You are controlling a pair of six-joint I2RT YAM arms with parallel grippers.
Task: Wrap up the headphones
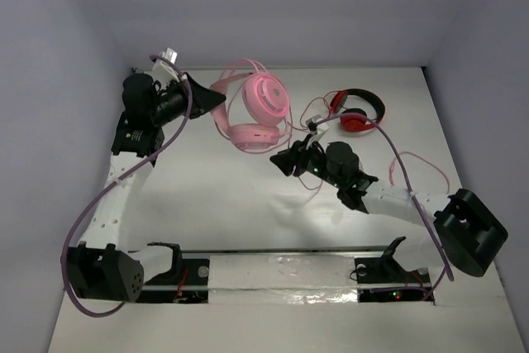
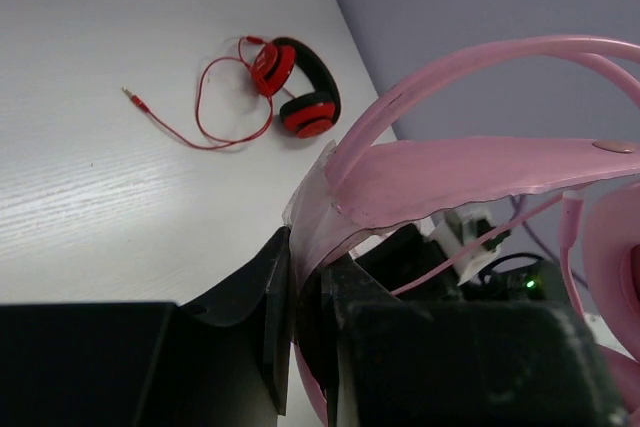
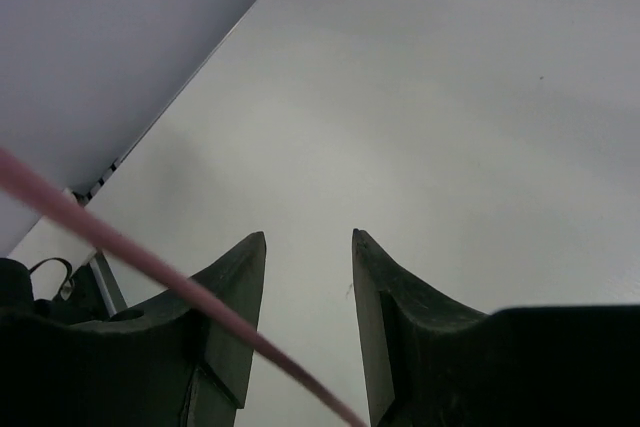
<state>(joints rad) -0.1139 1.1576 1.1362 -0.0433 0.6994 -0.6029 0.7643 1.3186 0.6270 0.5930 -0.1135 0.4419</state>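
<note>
The pink headphones [image 1: 258, 109] hang in the air over the back middle of the table, one round earcup [image 1: 269, 97] facing up. My left gripper [image 1: 216, 98] is shut on their pink headband [image 2: 450, 172], which is pinched between the black fingers [image 2: 275, 292] in the left wrist view. The thin pink cable [image 1: 291, 126] loops off the earcups toward my right gripper [image 1: 281, 161]. That gripper [image 3: 308, 235] is open just in front of the headphones. A blurred pink cable [image 3: 150, 259] crosses in front of its left finger; nothing is clamped.
Red-and-black headphones [image 1: 357, 112] lie at the back right, also in the left wrist view [image 2: 298, 97]. Their red cable [image 1: 417, 159] trails over the table on the right. Purple walls close the back and both sides. The arm bases sit at the near edge.
</note>
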